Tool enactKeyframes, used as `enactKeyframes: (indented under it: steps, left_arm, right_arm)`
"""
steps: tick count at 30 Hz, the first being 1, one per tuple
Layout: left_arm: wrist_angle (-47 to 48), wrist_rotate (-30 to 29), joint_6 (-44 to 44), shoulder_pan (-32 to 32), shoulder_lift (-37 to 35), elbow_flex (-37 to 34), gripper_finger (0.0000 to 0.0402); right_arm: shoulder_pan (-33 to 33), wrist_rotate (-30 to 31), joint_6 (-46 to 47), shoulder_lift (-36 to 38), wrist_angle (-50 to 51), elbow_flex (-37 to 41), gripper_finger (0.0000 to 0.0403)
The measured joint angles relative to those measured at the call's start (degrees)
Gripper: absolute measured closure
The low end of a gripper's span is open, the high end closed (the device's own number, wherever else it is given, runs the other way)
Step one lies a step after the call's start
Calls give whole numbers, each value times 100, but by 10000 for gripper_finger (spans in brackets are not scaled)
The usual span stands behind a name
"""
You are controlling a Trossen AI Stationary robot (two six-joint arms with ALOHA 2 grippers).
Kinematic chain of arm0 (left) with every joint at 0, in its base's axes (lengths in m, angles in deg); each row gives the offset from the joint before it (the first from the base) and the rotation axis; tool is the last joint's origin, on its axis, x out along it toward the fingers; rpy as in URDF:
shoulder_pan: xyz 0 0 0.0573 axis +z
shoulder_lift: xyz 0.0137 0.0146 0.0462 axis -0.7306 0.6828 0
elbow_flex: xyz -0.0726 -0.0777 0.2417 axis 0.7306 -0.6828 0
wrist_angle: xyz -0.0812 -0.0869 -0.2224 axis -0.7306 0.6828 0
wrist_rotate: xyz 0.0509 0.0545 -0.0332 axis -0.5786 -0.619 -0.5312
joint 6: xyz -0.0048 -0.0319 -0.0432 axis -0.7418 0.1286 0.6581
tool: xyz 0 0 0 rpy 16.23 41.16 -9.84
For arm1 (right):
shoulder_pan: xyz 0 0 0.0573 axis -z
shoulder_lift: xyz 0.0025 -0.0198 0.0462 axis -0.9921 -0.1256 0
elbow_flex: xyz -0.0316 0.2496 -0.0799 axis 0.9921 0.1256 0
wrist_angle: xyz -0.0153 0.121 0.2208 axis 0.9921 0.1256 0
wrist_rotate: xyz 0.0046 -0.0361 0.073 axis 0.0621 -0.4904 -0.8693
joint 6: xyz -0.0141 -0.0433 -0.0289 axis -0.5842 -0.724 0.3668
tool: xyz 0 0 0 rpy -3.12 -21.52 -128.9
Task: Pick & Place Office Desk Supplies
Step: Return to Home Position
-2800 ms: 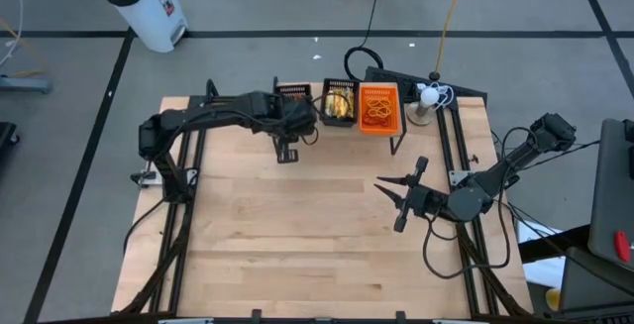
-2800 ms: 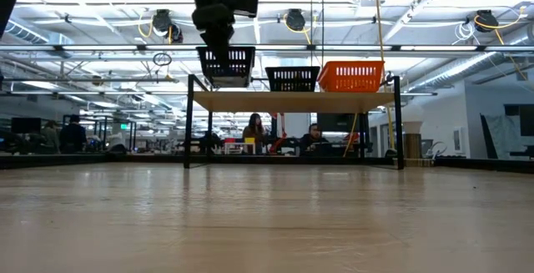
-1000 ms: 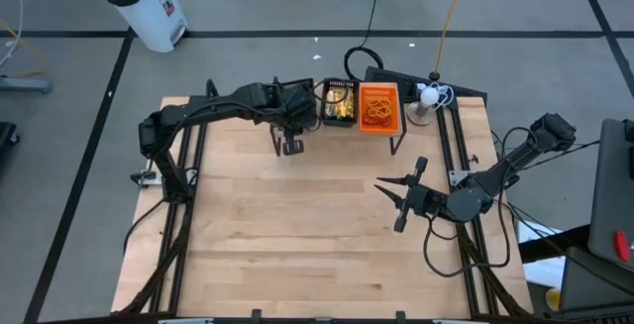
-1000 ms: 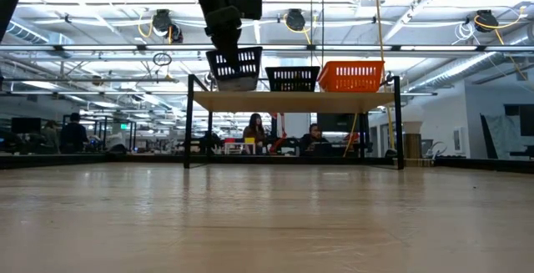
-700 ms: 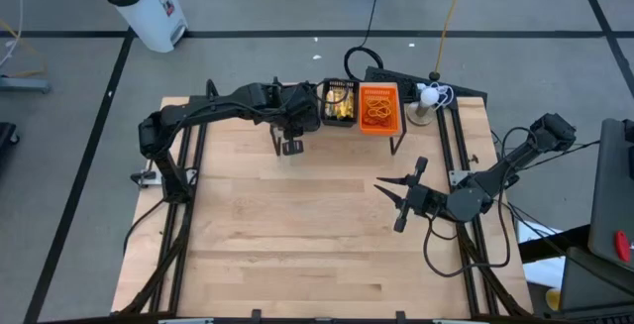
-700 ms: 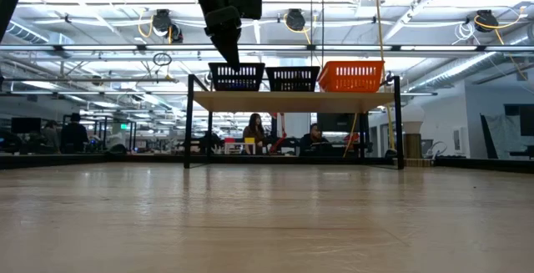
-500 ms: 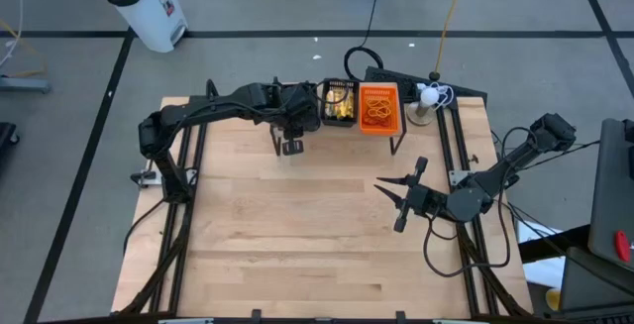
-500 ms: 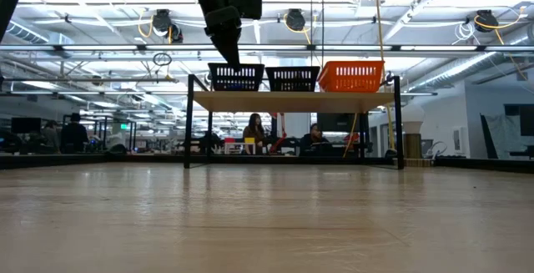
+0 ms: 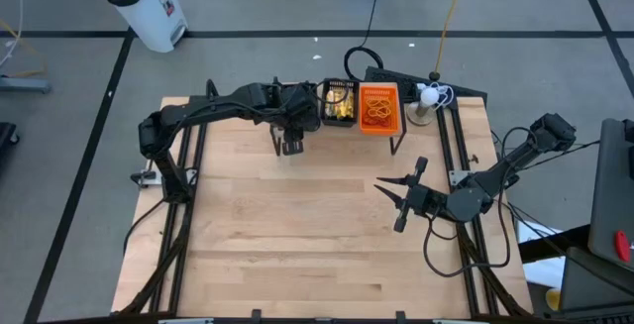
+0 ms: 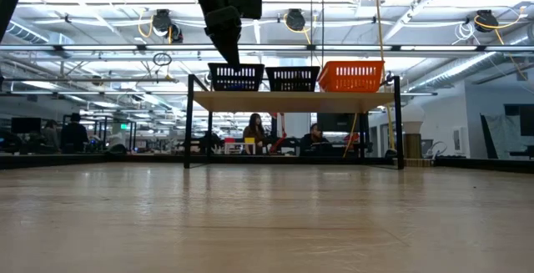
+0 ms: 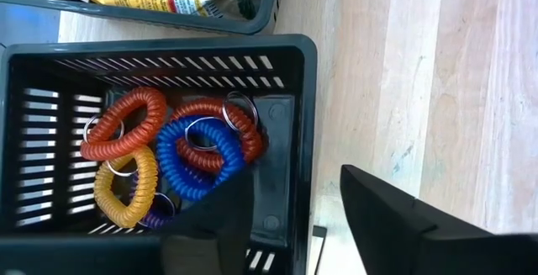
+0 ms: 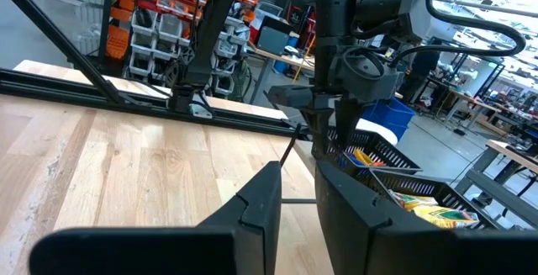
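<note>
Left gripper (image 10: 231, 54) partly open astride black slatted plastic basket (image 10: 236, 77) wall on wooden shelf (image 10: 292, 102) — right gripper (image 12: 298, 174) unclenched, mid-table.

The left arm (image 9: 213, 108) is stretched from its base at the left edge of the bench (image 9: 297, 255) toward the far side, with the wrist bent downward. The left tool (image 9: 293, 124) is held with its fingers (image 11: 395, 216) partly open. The right arm (image 9: 500, 170) is folded low at the right edge, and the right tool (image 9: 388, 187) is pointed leftward, roughly level, with its fingers (image 12: 261, 199) parted by a narrow gap
</note>
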Motion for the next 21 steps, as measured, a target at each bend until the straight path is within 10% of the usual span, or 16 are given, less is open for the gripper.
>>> enactKeyframes:
  steps: [21]
  left_arm:
    - [84,-516,58,-206,-116,83,124]
  right_arm:
    - [4,2,-202,2,-378,173,335]
